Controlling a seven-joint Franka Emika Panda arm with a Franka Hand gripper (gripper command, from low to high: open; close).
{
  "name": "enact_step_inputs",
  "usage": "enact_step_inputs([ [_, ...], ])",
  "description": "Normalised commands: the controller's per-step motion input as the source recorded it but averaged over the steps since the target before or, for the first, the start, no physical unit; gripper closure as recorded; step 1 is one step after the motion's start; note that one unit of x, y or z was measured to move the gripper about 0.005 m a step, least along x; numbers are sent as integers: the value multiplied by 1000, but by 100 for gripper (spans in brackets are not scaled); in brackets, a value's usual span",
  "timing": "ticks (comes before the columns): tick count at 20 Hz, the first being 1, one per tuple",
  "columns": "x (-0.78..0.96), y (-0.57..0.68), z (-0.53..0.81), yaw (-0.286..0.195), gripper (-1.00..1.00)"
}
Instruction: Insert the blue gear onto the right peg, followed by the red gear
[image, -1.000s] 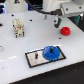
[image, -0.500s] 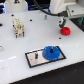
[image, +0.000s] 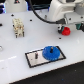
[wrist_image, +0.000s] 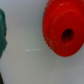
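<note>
The blue gear (image: 50, 52) lies flat on the right part of the grey black-edged plate (image: 31, 61), where the right peg stands; the peg itself is hidden under it. The left peg (image: 36, 56) stands bare. The red gear (image: 65, 31) lies on the white table at the exterior view's right, off the plate. In the wrist view the red gear (wrist_image: 63, 31) fills the upper right of the frame, with its dark hub hole showing. My gripper (image: 63, 25) hangs just above the red gear. Its fingers are too small and blurred to tell whether they are open, and only one of them shows in the wrist view.
A beige block-like object (image: 18, 27) stands at the exterior view's left. A green finger of my gripper hangs beside the red gear, and its edge also shows in the wrist view (wrist_image: 2, 37). A white and blue object (image: 15, 5) is at the far left.
The arm has come down close above the red gear. The blue gear and the red gear have not moved.
</note>
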Motion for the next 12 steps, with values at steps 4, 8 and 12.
enact_step_inputs([
  [4,-92,-196,-117,0,-100],
  [8,-132,-204,-71,0,-100],
  [12,-183,-157,-187,0,100],
])
